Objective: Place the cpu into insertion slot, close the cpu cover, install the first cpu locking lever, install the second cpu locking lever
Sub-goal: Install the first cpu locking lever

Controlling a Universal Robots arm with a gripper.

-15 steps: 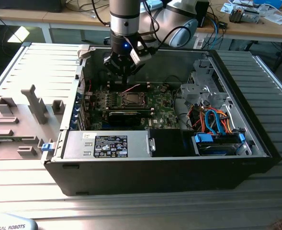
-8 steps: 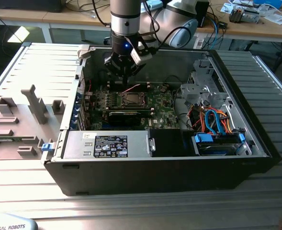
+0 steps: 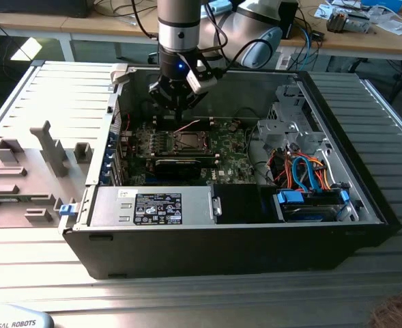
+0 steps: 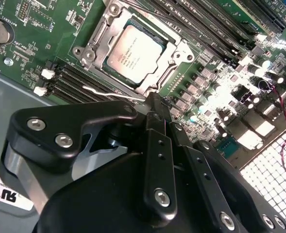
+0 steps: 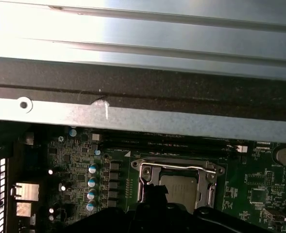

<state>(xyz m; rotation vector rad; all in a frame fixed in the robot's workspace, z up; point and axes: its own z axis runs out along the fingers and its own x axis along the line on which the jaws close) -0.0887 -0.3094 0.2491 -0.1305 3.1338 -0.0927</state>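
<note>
A: Where is the cpu (image 4: pixel 134 52)?

B: Seated in the insertion slot (image 4: pixel 95 40) on the green board, with the cpu cover (image 4: pixel 174 57) lying flat around it.

A: And the gripper (image 4: pixel 152 104)?

B: Just beside the slot's edge. Its fingers (image 4: pixel 156 160) look pressed together, the tip touching or almost touching a thin silver lever (image 4: pixel 111 92) that runs along that edge, crosswise to the fingers.
</note>
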